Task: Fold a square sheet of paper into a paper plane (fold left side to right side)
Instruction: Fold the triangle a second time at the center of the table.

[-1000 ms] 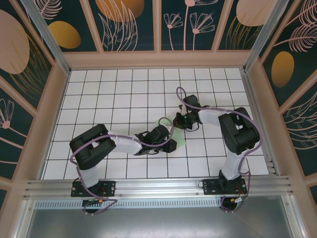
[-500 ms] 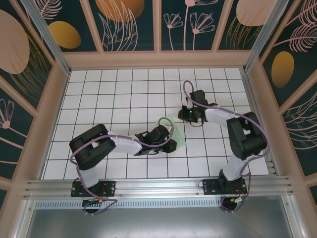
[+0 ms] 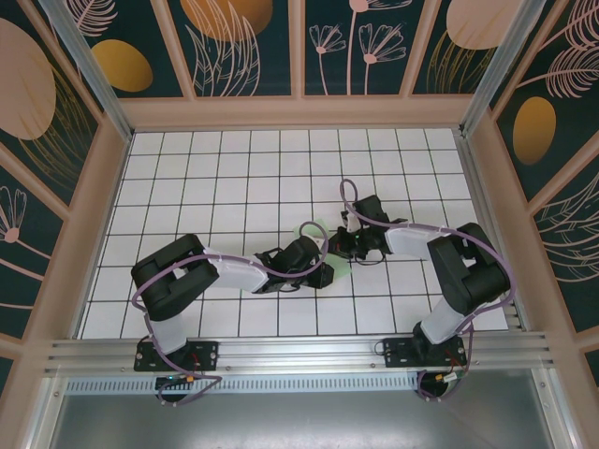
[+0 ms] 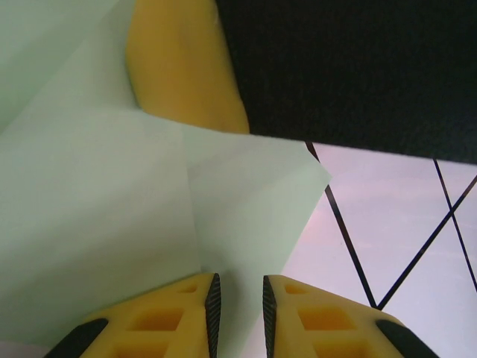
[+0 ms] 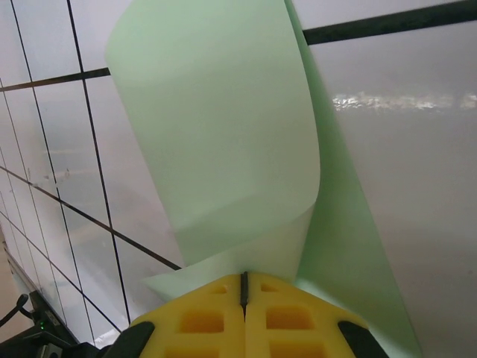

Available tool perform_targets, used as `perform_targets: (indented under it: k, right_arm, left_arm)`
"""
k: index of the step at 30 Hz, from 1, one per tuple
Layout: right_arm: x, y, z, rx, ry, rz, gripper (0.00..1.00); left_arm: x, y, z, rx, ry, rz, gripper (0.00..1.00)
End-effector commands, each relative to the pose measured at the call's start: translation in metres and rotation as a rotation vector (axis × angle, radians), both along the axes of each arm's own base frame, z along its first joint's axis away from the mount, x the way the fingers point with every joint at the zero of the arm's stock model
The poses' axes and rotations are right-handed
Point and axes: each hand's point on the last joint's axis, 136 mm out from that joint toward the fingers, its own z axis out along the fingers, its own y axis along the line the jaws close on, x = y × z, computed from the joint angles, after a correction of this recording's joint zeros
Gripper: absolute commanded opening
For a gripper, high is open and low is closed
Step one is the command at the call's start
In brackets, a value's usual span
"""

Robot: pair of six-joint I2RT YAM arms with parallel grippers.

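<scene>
Now, the right claw (image 5: pixel 244 282) is clamped tight, its two yellow fingertips pressed together with no gap. The sheet of paper (image 5: pixel 223 134) runs straight into that seam, so I judge it is pinching an edge of the sheet. From the pinch the pale green paper rises in a loose curl, one flap bowed over the layer that lies flat on the tiled table (image 5: pixel 417 164).

The left claw (image 4: pixel 240 302) stands only a slit apart, with green paper showing in the slit. It sits at the left side of the sheet, where creased layers overlap. Whether it nips the paper or only bears down on it I cannot tell. From above, the two claws face each other a little right of the table's middle and toward the near side, with the sheet under and between them.

The fold looks only part made – the flap is up but not laid over and pressed. What could go wrong from here:
- The thin edge could slide out of the right claw's pinch if the flap is dragged rather than carried, and it would spring back.
- If the left claw's hold is slack, the whole sheet could skate on the glossy tiles and the edges would meet askew.
- Pushing the curl down too quickly could buckle it – leaving a stray crease away from the intended line.
- Pulling against a firm anchor could tear the paper
</scene>
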Motion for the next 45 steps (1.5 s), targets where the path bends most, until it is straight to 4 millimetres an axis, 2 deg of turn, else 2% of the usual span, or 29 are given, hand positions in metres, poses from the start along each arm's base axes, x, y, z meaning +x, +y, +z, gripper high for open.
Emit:
perform_targets:
  k: [1, 6, 11, 14, 20, 29, 34, 39, 45]
  right_arm:
    - [0.001, 0.001, 0.011, 0.015, -0.037, 0.006, 0.00]
    - [0.003, -0.001, 0.023, 0.007, -0.062, 0.004, 0.00]
    - [0.013, -0.022, 0.037, -0.050, -0.116, -0.049, 0.00]
    - [0.006, -0.015, 0.040, -0.001, -0.087, -0.017, 0.00]
    - [-0.008, 0.000, 0.027, 0.058, -0.030, 0.022, 0.00]
    - [-0.011, 0.016, 0.005, 0.065, 0.021, 0.054, 0.00]
    - [-0.010, 0.009, -0.015, -0.029, 0.022, 0.052, 0.00]
    - [-0.003, -0.006, -0.033, -0.135, -0.004, 0.023, 0.00]
    - [0.016, -0.020, -0.035, -0.215, -0.072, -0.013, 0.00]
  left_arm:
    - [-0.033, 0.030, -0.041, 0.160, 0.134, -0.024, 0.26]
    - [-0.034, 0.029, -0.041, 0.163, 0.134, -0.027, 0.26]
    - [-0.034, 0.029, -0.042, 0.169, 0.133, -0.030, 0.26]
    - [-0.034, 0.028, -0.042, 0.172, 0.135, -0.032, 0.26]
    - [-0.034, 0.028, -0.043, 0.174, 0.131, -0.037, 0.26]
    - [-0.035, 0.028, -0.043, 0.179, 0.131, -0.039, 0.26]
    - [-0.035, 0.028, -0.043, 0.180, 0.129, -0.037, 0.26]
    - [-0.036, 0.029, -0.044, 0.183, 0.133, -0.035, 0.26]
    - [-0.036, 0.029, -0.045, 0.185, 0.136, -0.038, 0.25]
